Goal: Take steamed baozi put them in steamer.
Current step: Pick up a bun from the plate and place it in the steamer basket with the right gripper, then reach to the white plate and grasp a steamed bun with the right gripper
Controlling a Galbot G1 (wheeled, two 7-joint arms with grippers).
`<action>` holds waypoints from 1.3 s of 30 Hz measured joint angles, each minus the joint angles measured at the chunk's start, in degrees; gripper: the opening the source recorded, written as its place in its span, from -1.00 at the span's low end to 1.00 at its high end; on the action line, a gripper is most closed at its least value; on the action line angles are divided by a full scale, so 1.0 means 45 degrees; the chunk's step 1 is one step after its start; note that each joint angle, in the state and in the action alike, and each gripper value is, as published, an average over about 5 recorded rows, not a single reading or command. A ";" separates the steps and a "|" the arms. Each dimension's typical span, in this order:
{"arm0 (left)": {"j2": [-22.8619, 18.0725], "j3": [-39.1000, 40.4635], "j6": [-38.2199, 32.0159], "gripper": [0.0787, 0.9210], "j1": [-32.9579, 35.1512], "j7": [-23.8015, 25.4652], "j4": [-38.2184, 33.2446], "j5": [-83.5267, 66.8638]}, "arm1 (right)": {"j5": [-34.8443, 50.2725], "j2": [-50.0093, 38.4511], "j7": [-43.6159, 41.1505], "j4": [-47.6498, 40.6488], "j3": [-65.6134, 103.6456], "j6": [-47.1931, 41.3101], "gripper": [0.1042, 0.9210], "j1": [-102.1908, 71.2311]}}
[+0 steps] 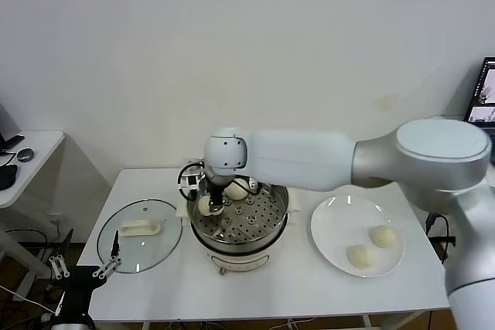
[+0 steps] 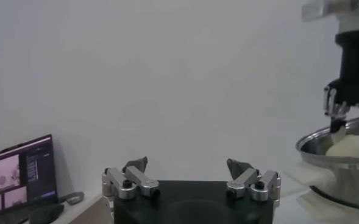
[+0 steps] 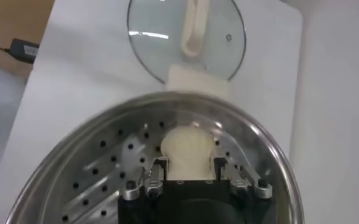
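Observation:
My right gripper (image 1: 212, 203) reaches into the left side of the steamer (image 1: 272, 223) and is opening around a pale baozi (image 1: 204, 206). In the right wrist view the baozi (image 3: 187, 146) sits between the fingers (image 3: 159, 168) of that gripper (image 3: 189, 165), over the perforated floor (image 3: 100, 167). A second baozi (image 1: 237, 189) lies in the steamer behind it. Two more baozi (image 1: 383, 236) (image 1: 360, 256) lie on the white plate (image 1: 334, 220). My left gripper (image 1: 85, 271) hangs open and empty at the table's front left corner. It also shows in the left wrist view (image 2: 186, 167).
The glass lid (image 1: 139, 239) with a cream handle (image 1: 138, 229) lies flat left of the steamer, and shows in the right wrist view (image 3: 223, 36). A side desk (image 1: 27, 156) stands at far left. A monitor (image 1: 483, 90) is at far right.

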 measured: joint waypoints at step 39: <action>0.0064 0.0346 0.0021 0.77 -0.0107 0.0042 0.0327 0.0249 | -0.6491 -1.1253 -0.6345 0.3906 0.1230 0.5094 0.76 0.0049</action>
